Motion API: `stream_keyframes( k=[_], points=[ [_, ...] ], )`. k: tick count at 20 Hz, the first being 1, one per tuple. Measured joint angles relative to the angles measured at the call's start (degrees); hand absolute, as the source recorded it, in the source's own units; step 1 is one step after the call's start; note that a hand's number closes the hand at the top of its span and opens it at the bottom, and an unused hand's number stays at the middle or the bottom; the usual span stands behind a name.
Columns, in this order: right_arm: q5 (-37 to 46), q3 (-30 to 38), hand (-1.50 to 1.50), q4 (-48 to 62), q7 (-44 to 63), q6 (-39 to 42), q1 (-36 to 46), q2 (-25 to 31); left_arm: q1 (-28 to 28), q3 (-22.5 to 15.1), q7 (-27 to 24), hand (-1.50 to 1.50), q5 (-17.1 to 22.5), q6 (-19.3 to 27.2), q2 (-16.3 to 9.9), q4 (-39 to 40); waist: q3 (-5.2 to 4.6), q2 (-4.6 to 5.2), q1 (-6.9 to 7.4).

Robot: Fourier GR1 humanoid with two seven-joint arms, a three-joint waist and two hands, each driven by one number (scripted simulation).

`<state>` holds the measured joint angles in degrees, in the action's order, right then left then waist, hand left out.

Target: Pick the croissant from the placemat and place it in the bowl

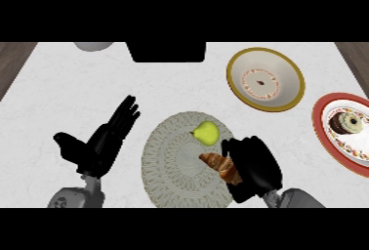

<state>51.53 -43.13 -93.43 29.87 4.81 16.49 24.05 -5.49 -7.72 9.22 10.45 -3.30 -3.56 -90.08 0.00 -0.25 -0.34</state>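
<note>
A brown croissant (220, 166) lies on the right part of the round grey woven placemat (173, 166). My right hand (252, 166) sits against the croissant's right side, fingers bent down over its edge, hiding part of it; whether they grip it I cannot tell. The bowl (266, 79), white inside with a gold rim and a patterned centre, stands at the upper right, well apart from the hand. My left hand (101, 141) rests open at the left of the placemat, fingers pointing up and away.
A yellow-green pear (207, 132) lies on the placemat just above the croissant. A red-rimmed plate (324, 134) with a doughnut (346, 123) is at the right edge. A dark block (166, 51) and a grey round object (93, 46) sit along the far edge.
</note>
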Motion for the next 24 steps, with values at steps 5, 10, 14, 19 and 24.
stream_keyframes(
  k=[5,10,14,19,24],
  points=[
    [-0.70,3.98,1.50,-15.08,2.51,2.55,-2.60,3.23,-0.60,0.85,-0.45,0.00,0.27,-0.56,-0.19,0.72,-0.03,-0.02,-0.44],
    [-1.53,10.15,1.50,-26.24,5.83,6.62,-1.81,4.46,-0.60,0.98,-1.04,0.00,-0.08,-0.87,-0.04,1.54,-0.04,0.03,-0.24],
    [-3.68,16.27,1.50,-30.61,7.23,11.40,0.33,3.87,-1.20,1.32,-0.70,0.00,-0.04,-1.40,-0.12,1.52,-0.03,0.11,0.07],
    [-6.35,24.00,1.50,-28.05,5.49,14.09,5.06,1.36,-0.75,1.29,0.00,0.00,-0.27,-1.47,0.21,0.33,-0.02,0.21,0.43],
    [-6.48,29.98,1.50,-20.12,0.91,13.18,9.76,-0.30,-1.69,2.32,1.02,0.00,0.45,-2.37,-0.20,0.14,-0.02,0.28,0.60]
  ],
)
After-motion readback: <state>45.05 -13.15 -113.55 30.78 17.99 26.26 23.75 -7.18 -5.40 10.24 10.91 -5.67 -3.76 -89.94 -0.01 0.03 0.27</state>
